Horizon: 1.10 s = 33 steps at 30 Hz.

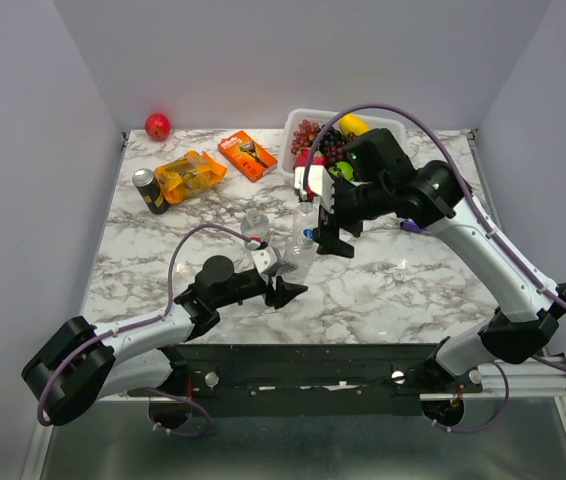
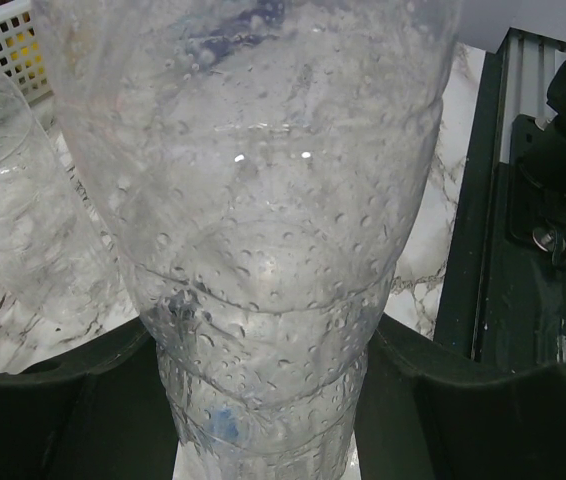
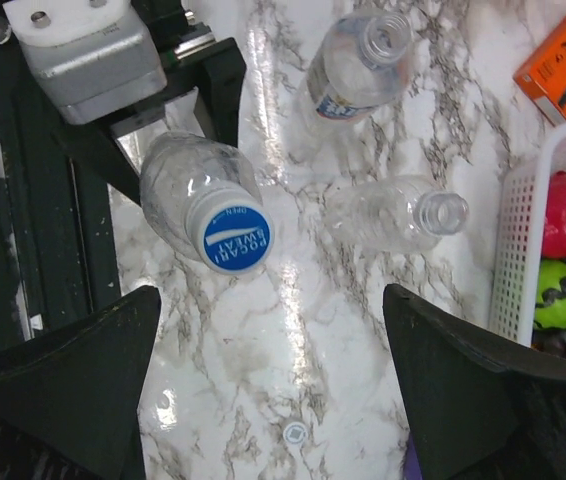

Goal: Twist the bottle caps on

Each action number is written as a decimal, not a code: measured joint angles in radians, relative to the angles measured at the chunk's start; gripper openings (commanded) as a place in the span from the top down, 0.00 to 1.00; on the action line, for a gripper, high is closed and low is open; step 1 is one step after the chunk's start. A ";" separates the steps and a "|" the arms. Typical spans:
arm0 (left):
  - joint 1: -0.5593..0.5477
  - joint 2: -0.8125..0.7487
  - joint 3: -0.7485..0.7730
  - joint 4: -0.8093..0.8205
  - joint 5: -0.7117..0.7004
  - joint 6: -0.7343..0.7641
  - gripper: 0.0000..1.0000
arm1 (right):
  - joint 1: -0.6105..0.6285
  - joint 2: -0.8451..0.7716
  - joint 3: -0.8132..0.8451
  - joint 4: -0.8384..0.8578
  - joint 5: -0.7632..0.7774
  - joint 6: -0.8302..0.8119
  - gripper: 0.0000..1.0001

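Bottle-capping on a marble worktop (image 1: 163, 255): the left claw (image 1: 285, 288) is clamped narrow round the lower body of a clear bottle (image 2: 263, 250). It holds the bottle roughly upright near the middle of the worktop, neck up, with the long axis pointing almost straight at the right claw (image 3: 273, 305) above. That right claw hangs with its jaws at full spread and nothing between them. From its wrist view, the blue cap (image 3: 237, 237) on the held bottle's neck lies below the claw, closer to one finger than the other. The right arm is plainly the nearer to the cap, since the left is occupied steadying the bottle. The likely next move is a descent and a twist on the cap, which would first call for a small sideways shift to bring the cap midway between the fingers. Whether the cap is threaded tight or only resting cannot be told. The bottle is thin, see-through plastic, beaded with droplets and ribbed low down. The cap is round and blue, with a pale printed centre. Beyond it a labelled bottle (image 3: 348, 85) and a bare bottle (image 3: 393, 215) show open necks, and a whitish cap (image 3: 294, 432) lies loose on the marble, apart from all three
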State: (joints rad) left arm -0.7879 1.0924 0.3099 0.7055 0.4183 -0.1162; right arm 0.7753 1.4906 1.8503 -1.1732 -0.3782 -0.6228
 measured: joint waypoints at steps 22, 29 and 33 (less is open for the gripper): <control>0.007 0.039 0.037 -0.061 0.046 -0.009 1.00 | 0.094 -0.034 -0.149 0.036 -0.101 -0.171 0.00; 0.041 0.038 0.037 -0.065 0.071 -0.030 1.00 | 0.094 -0.065 -0.207 0.095 -0.045 -0.150 0.01; 0.071 0.030 0.037 -0.063 0.074 -0.043 1.00 | 0.090 -0.083 -0.240 0.088 -0.003 -0.125 0.00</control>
State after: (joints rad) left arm -0.7174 1.1221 0.3473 0.6430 0.4919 -0.1593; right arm 0.8650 1.4075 1.6100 -1.0851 -0.3817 -0.7475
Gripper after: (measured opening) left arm 0.639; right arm 0.995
